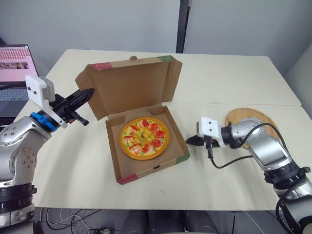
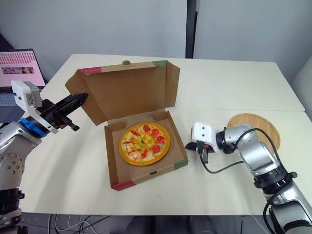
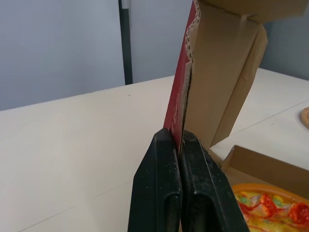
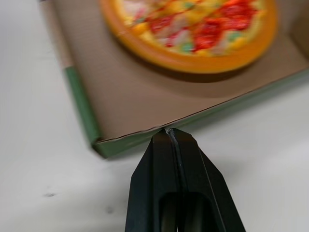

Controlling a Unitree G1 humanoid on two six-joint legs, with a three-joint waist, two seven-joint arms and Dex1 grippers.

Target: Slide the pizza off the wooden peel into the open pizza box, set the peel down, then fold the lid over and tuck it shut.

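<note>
Left wrist view: the lid's (image 3: 217,72) side edge is pinched between the closed fingers of the left gripper (image 3: 179,136). The pizza (image 1: 145,138) is seen lying in the box (image 1: 111,146), and the peel (image 1: 244,115) flat on the table (image 1: 219,78). The right gripper (image 4: 169,132) is pressed together, empty, beside the box's green corner.

- Bright, even, soft light covered the table (image 1: 229,73).
- At about 10 o'clock in the head views a laptop screen (image 1: 14,66) glowed pink.
- In the right wrist view the pizza (image 4: 193,29) was blurred, out of focus, and threw a soft shadow on the pizza box (image 4: 140,111) floor.
- A small dim shadow lay beneath the right gripper (image 1: 189,141).
</note>
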